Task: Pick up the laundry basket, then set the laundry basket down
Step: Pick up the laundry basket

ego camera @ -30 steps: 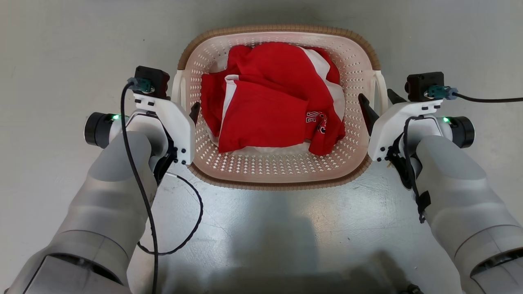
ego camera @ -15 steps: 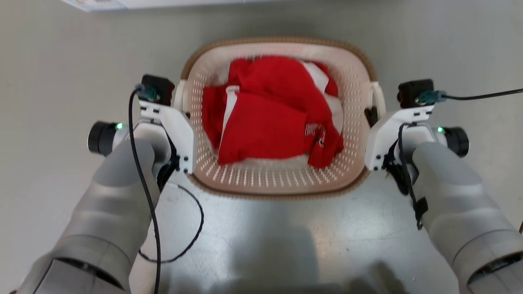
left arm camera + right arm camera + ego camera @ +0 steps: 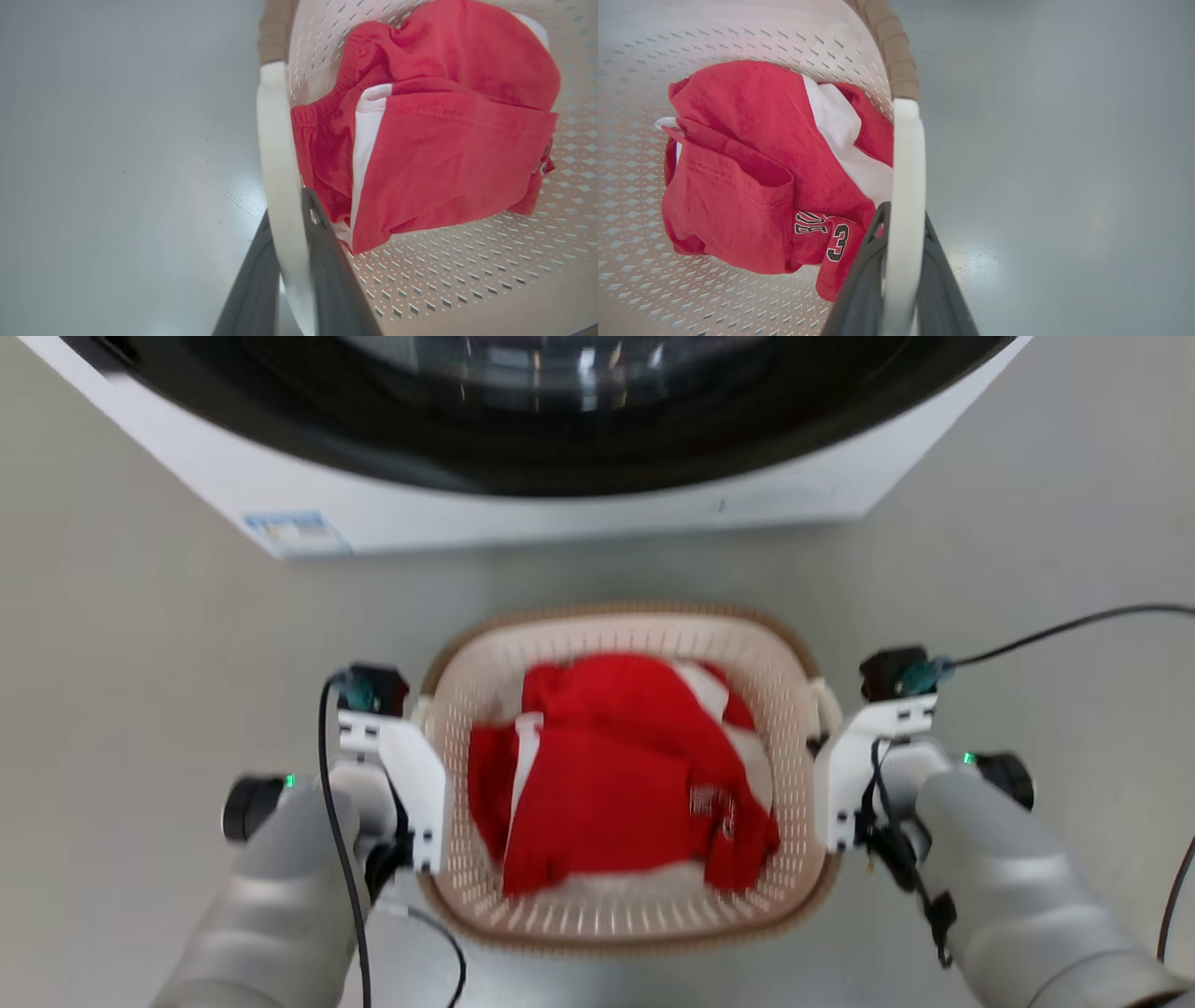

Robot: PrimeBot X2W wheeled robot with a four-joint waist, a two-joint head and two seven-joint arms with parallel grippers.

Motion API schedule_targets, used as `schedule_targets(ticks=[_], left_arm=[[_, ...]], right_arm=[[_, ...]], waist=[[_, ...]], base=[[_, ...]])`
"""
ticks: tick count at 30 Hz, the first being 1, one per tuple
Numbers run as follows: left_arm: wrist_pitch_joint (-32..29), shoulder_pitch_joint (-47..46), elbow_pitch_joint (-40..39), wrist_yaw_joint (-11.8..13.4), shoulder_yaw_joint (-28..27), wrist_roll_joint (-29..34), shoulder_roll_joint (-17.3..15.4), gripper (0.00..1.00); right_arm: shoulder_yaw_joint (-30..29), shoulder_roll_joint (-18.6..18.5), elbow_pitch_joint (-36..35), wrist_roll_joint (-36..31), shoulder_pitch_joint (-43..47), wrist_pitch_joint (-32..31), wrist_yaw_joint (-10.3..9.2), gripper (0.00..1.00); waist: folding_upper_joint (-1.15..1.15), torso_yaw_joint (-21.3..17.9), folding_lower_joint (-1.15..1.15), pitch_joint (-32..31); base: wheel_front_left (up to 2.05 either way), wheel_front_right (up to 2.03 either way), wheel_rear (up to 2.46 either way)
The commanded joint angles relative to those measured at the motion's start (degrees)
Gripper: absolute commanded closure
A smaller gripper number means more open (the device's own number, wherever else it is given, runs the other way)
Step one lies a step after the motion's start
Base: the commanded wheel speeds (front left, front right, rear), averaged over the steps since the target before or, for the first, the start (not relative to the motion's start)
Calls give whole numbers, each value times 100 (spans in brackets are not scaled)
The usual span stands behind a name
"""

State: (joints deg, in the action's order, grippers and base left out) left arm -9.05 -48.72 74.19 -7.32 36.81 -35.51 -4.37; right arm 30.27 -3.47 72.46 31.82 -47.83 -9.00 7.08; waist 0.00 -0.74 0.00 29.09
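Observation:
The laundry basket (image 3: 485, 683) is cream-white with perforated walls and a brown rim, and sits between my two arms in the head view. Red and white clothes (image 3: 616, 784) lie in it. My left gripper (image 3: 422, 737) is at its left side. In the left wrist view that gripper (image 3: 287, 207) is shut on the white loop handle (image 3: 275, 140). My right gripper (image 3: 822, 743) is at the basket's right side. The right wrist view shows it (image 3: 903, 215) shut on the other white handle (image 3: 908, 154). The basket's bottom is off the floor.
A white washing machine (image 3: 523, 513) with a dark round door stands just beyond the basket. Pale grey floor (image 3: 140, 663) lies on both sides. Black cables run from both wrists.
Both grippers have closed on the basket's handles. The head view has shifted, so the washing machine now shows above the basket, and the basket looks smaller and lower in the picture.

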Motion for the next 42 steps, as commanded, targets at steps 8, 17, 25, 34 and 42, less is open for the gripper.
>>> schedule_targets(ticks=[8, 17, 25, 34, 42], left_arm=[[-496, 803, -27, -17, 43, -207, -245, 100], [-821, 1266, -25, -17, 161, -306, -147, 100], [-956, 1401, -24, -16, 205, -367, -73, 100], [-1285, 1508, -24, -13, 379, -340, -35, 100], [-1463, 1586, -63, -15, 526, -392, 8, 100]], right_arm=[[596, 59, -284, 428, 741, -456, 41, 100], [971, 59, -312, 709, 1092, -732, 41, 100], [1132, 59, -272, 900, 1114, -897, 41, 100], [1221, 59, -272, 1293, 1250, -1247, 41, 100], [1364, 59, -305, 1531, 1334, -1483, 41, 100]], waist=[[0, -236, 0, -1925], [0, -253, 0, -2905], [0, -227, 0, -3237], [0, -218, 0, -3397], [0, -238, 0, -3421]], base=[[0, 0, 0], [0, 0, 0], [0, 0, 0], [0, 0, 0], [0, 0, 0]])
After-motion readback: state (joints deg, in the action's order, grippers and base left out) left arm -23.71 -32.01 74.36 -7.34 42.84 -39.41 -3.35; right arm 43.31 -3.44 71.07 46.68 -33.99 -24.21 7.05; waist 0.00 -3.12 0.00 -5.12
